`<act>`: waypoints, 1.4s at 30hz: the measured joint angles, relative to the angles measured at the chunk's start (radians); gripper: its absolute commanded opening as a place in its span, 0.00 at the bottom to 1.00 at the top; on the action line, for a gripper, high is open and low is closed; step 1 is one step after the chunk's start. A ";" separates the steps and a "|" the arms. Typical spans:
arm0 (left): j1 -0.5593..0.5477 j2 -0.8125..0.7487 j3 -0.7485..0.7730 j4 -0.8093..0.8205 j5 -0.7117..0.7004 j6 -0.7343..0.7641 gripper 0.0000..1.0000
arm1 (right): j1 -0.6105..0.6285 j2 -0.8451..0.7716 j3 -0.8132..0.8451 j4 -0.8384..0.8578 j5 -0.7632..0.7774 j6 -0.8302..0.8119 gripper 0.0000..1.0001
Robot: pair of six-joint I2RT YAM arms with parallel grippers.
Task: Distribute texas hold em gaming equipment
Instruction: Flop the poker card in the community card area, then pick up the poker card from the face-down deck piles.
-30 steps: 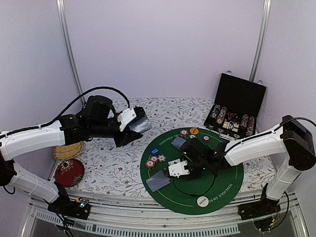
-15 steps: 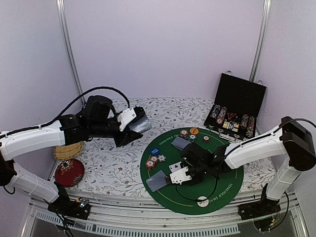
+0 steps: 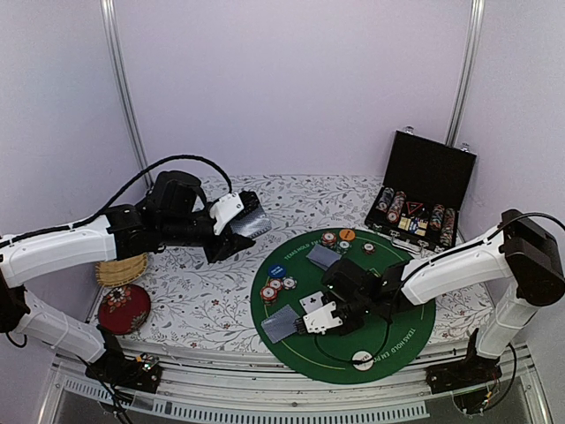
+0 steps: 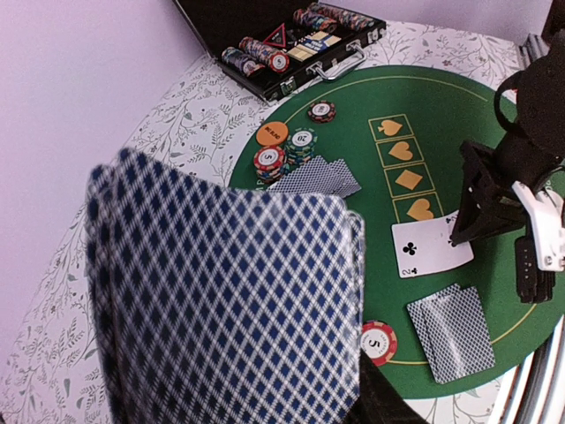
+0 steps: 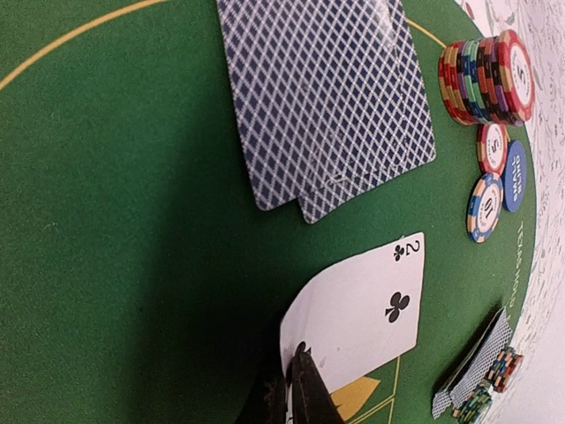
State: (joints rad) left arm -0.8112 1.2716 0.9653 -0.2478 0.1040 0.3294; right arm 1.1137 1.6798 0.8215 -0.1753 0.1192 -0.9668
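Observation:
My left gripper (image 3: 237,221) is shut on a deck of blue-checked playing cards (image 4: 229,291), held in the air left of the round green mat (image 3: 397,331); the deck hides its fingers. My right gripper (image 5: 296,382) is low over the mat with its tips pinched on the near edge of a face-up two of clubs (image 5: 366,305), which lies nearly flat. Two face-down cards (image 5: 327,97) lie just to its near-left. Poker chips (image 3: 274,287) and a blue button (image 3: 276,270) sit at the mat's left. An orange button (image 3: 347,234) and more chips are at the far edge, and a white button (image 3: 361,359) is at the near edge.
An open black case (image 3: 424,190) with rows of chips stands at the back right. A second pair of face-down cards (image 3: 322,256) lies at the far side of the mat. A woven basket (image 3: 121,269) and a red cushion (image 3: 124,309) sit at the left.
My right gripper has moved slightly toward the near side of the mat and brought the two of clubs down with it. The left arm and its deck have stayed still.

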 measured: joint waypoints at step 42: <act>0.000 0.000 0.000 0.000 0.000 0.000 0.45 | -0.300 0.064 0.655 0.161 -0.724 1.010 0.94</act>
State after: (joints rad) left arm -0.8112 1.2716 0.9653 -0.2478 0.1043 0.3298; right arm 0.8139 1.7435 1.4761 -0.0147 -0.6052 0.0433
